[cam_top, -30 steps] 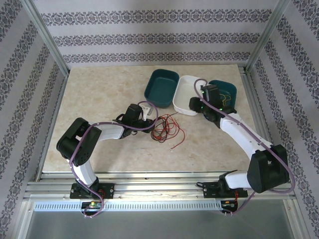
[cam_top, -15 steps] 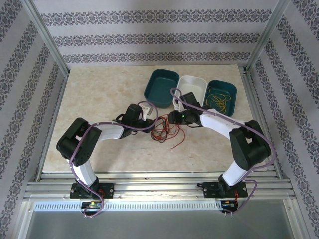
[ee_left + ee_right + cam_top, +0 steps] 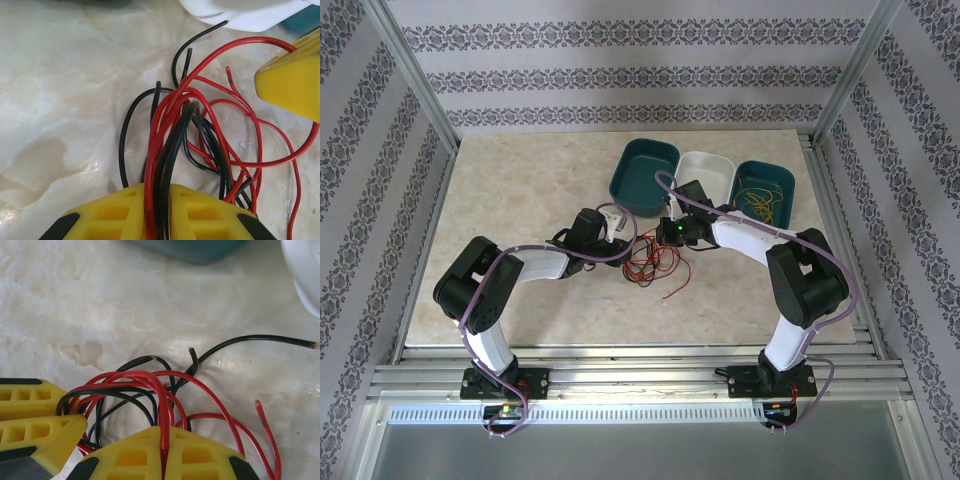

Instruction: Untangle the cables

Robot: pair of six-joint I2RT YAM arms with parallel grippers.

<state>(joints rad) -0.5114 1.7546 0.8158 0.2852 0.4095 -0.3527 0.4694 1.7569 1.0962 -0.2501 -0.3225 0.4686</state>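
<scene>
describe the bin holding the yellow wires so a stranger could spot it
On the beige marble-patterned tabletop, three shallow plastic bins stand in a row at the far edge. Take the rightmost, a dark teal oval bin beside the white bin. Unlike the teal bin at the left end, it has thin yellow wires looped inside; the red and black wires lie out on the tabletop.

Loose cables (image 3: 172, 135) were red and black; other cables (image 3: 757, 200) yellow. Fingers (image 3: 135, 455) were yellow. Teal bins (image 3: 642, 180), white bin (image 3: 710, 168). Table (image 3: 520, 200) was marbled cream; walls (image 3: 620, 60) grey floral stripes.
</scene>
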